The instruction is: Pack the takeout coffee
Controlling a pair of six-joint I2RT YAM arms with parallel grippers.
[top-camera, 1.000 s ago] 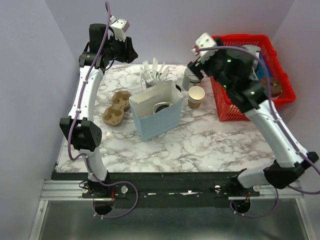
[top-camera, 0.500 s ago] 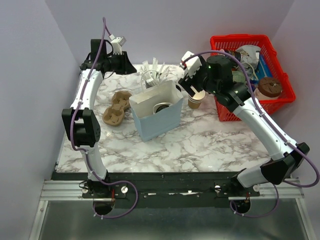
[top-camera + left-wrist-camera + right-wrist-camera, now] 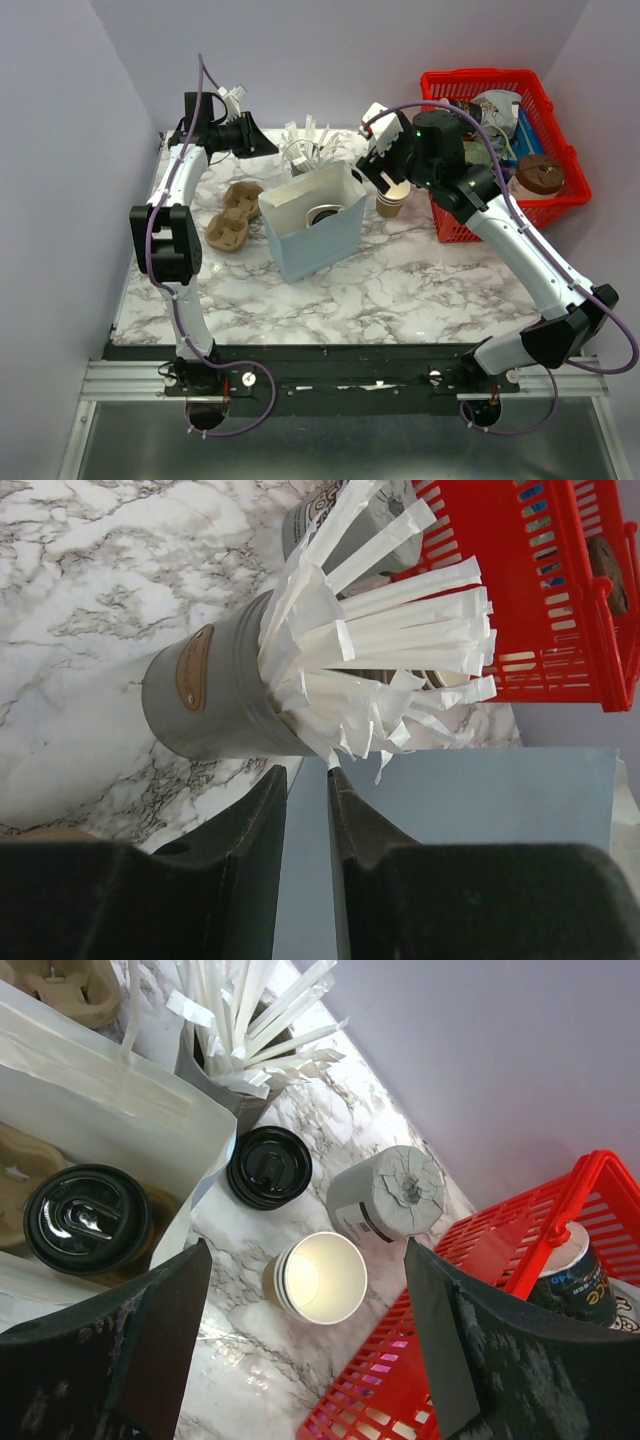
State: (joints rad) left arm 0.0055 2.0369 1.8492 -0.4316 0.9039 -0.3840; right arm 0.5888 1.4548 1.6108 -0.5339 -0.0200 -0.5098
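The takeout coffee point(image 3: 322, 213), a tan cup with a black lid, stands inside the open light-blue paper bag point(image 3: 318, 243). In the right wrist view its lid point(image 3: 88, 1218) shows in the bag point(image 3: 110, 1110) at the lower left. My right gripper point(image 3: 385, 168) is open and empty, above the lidless paper cup stack point(image 3: 320, 1277), to the right of the bag. My left gripper point(image 3: 262, 145) is at the back left with its jaws close together and nothing between them. In its wrist view it point(image 3: 305, 790) points at the grey straw holder point(image 3: 210, 695) and the bag point(image 3: 480, 800).
A red basket point(image 3: 470, 225) with items stands at the back right. A stack of black lids point(image 3: 268, 1166) and a grey wrapped roll point(image 3: 385, 1195) lie behind the paper cups. Brown cup carriers point(image 3: 232, 215) lie left of the bag. The straw holder point(image 3: 305, 150) stands behind it.
My left gripper has come down and forward toward the straw holder. My right gripper swung left and down over the paper cup stack, then stayed still.
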